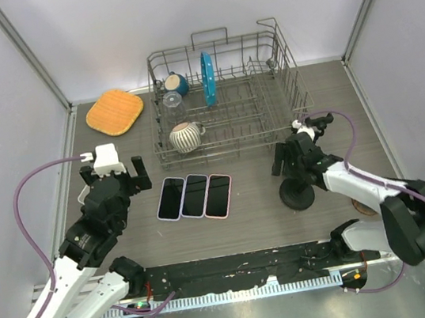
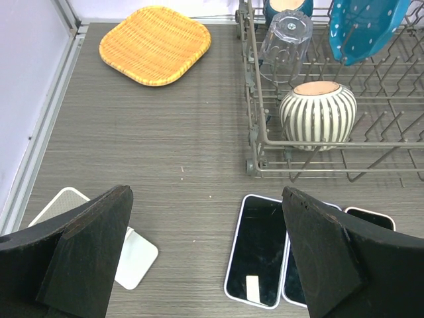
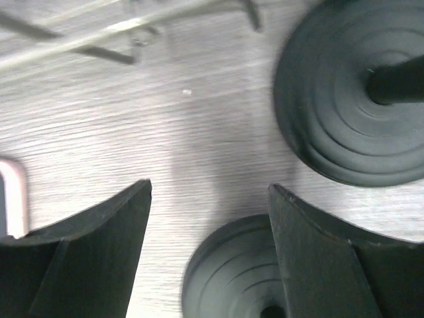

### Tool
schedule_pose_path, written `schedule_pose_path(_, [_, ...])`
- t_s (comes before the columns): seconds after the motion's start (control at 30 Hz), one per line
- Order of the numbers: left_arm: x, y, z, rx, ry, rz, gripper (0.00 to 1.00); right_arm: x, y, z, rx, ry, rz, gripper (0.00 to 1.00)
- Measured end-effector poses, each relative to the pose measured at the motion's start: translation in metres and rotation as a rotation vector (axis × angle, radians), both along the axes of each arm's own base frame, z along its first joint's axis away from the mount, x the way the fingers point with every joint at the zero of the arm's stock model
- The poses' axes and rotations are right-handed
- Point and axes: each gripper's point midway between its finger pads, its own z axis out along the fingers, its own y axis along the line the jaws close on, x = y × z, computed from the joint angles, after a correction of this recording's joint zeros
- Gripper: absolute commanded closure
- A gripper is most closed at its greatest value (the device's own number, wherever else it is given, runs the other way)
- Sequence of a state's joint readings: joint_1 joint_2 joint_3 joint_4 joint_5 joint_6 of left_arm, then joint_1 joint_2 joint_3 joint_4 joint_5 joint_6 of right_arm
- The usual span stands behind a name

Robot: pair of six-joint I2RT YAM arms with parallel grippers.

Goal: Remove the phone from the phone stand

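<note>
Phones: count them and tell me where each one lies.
3, flat on the table in a row before the dish rack: left phone, middle phone, pink-edged right phone. None seems hidden.

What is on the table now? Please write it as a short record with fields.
phones: three, lying flat, side by side; none sits on a stand
left gripper: open, hovering between white stand and phones
right gripper: open, over two black round bases
dish rack: holds blue plate, striped cup, clear glass, teal mug
woven mat: orange, far left corner
</note>
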State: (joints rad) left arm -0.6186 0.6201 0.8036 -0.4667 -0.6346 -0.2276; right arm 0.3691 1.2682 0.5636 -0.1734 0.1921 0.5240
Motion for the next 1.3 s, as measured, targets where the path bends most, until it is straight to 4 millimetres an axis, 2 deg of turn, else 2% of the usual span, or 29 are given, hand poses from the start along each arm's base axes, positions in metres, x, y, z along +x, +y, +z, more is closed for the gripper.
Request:
schedule_pose_path(0.17, [-0.001,0.001,0.003,-0.009,-0.012,0.000,0.00,-0.002,0.026,0.042,0.109,-0.109,0.148,0.24])
schedule_pose_path(0.27, [-0.001,0.002,0.003,-0.010,-0.013,0.002,0.00,-0.004,0.046,0.060,0.154,-0.143,0.254,0.24])
schedule_pose_path(0.37, [-0.001,0.001,0.003,-0.012,-0.014,-0.001,0.00,-0.007,0.066,0.067,0.182,-0.148,0.353,0.24])
schedule_pose_path(0.57, [-0.002,0.002,0.003,-0.014,-0.016,-0.001,0.00,-0.026,0.114,0.066,0.205,-0.110,0.556,0.24])
schedule_pose_path(0.63, [-0.003,0.002,0.003,-0.016,-0.019,-0.002,0.00,-0.029,0.127,0.073,0.205,-0.109,0.604,0.24])
schedule_pose_path(0.7, [-0.003,0.002,0.004,-0.019,-0.022,-0.003,0.00,-0.027,0.139,0.088,0.208,-0.125,0.638,0.24])
schedule_pose_path(0.8, [-0.005,0.004,0.007,-0.027,-0.034,-0.004,0.00,-0.018,0.149,0.125,0.206,-0.182,0.653,0.22])
schedule_pose_path(0.87, [-0.007,0.005,0.009,-0.035,-0.045,-0.004,0.00,-0.008,0.147,0.152,0.185,-0.223,0.626,0.18])
schedule_pose_path(0.93, [-0.010,0.007,0.011,-0.044,-0.058,-0.003,0.00,0.001,0.137,0.179,0.141,-0.263,0.567,0.16])
schedule_pose_path(1.07, [-0.013,0.009,0.016,-0.060,-0.078,-0.005,0.00,0.010,0.101,0.226,0.039,-0.311,0.416,0.06])
schedule_pose_path(1.2, [-0.017,0.010,0.021,-0.077,-0.097,-0.016,0.00,0.015,0.050,0.260,-0.040,-0.332,0.217,0.00])
schedule_pose_path(1.3, [-0.020,0.010,0.025,-0.093,-0.114,-0.025,0.00,0.018,-0.010,0.272,-0.105,-0.324,0.005,0.00])
